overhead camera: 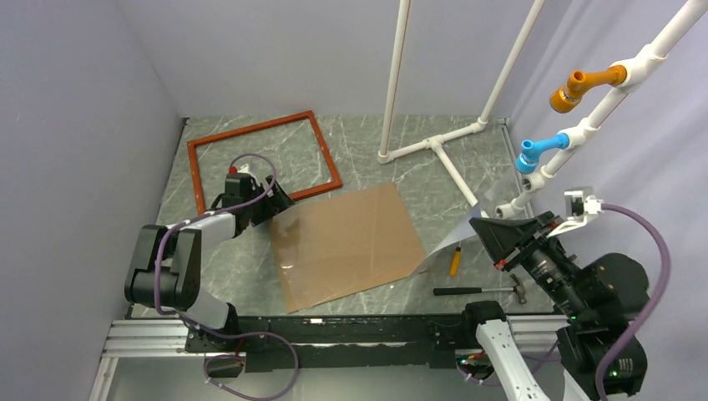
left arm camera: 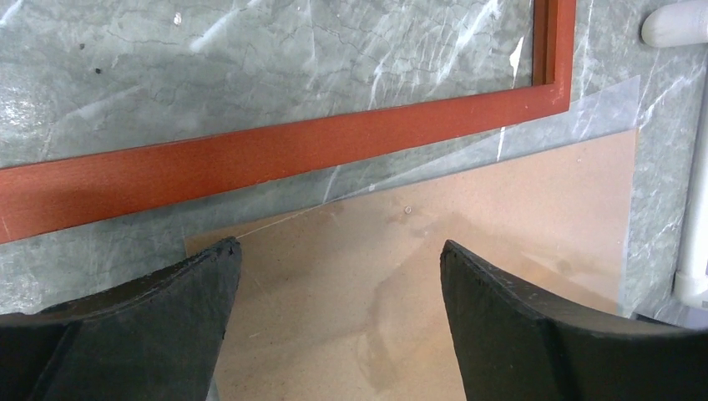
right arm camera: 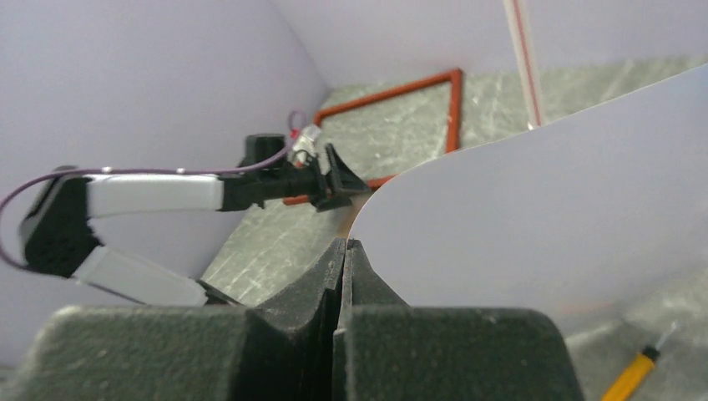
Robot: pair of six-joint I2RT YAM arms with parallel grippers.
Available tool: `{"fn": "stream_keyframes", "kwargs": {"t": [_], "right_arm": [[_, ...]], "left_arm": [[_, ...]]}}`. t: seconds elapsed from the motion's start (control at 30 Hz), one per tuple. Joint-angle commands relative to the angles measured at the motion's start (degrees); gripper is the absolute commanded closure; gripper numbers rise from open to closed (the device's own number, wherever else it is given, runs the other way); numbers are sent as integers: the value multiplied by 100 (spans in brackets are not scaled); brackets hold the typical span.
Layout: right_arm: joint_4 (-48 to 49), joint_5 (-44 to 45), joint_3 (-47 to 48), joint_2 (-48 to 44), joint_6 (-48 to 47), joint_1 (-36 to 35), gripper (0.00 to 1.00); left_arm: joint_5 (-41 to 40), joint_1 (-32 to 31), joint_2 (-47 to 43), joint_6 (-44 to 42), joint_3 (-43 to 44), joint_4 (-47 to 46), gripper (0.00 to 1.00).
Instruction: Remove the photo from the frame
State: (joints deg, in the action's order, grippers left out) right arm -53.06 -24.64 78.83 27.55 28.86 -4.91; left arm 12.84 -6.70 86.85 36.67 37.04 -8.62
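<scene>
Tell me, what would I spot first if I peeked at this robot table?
Probably the red-brown frame lying empty at the far left of the table, with grey tabletop showing through it. Next comes the big brown board lying flat in the middle, with the open left gripper hovering over its corner nearest the frame. On the right, the shut right gripper pinches a pale sheet that bends upward.

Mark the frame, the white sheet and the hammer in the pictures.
frame (overhead camera: pixel 250 128), top external view, on its far rail.
white sheet (right arm camera: pixel 543 192), right wrist view, on the middle of its face.
hammer (overhead camera: pixel 476 290), top external view, on its handle.
</scene>
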Motion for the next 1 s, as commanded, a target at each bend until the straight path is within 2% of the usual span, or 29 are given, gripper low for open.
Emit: {"fn": "stream_keyframes", "kwargs": {"t": [0.0,0.17,0.4,0.53,0.63,0.7,0.77,0.97], "right_arm": [[688,-975,444,417,-202,5,100],[1914,-2096,391,954,653,13,100],[3721,-2721,-87,1648,1808,9,100],[4724,-2799,-389,1982,2463,-120,100],[4590,-2215,-221,2395,2257,-933,100],[4177,-1443,69,2840,1656,-2199,100],[4069,-848,279,3266,1465,-2990,100],[4918,-741,849,4216,1817,-3819,100]], "left_arm": [[26,-57,81,-135,68,490,6],[223,-77,-270,-136,277,801,3],[480,-77,-1339,-461,861,1816,1],[312,-80,-2022,-813,1181,2456,1],[140,-77,-2485,-960,1284,2749,1],[37,-73,-2752,-990,1312,2870,1],[-136,-69,-3024,-1013,1365,3024,2],[-948,-60,-3932,-1389,1698,3549,1]]}}
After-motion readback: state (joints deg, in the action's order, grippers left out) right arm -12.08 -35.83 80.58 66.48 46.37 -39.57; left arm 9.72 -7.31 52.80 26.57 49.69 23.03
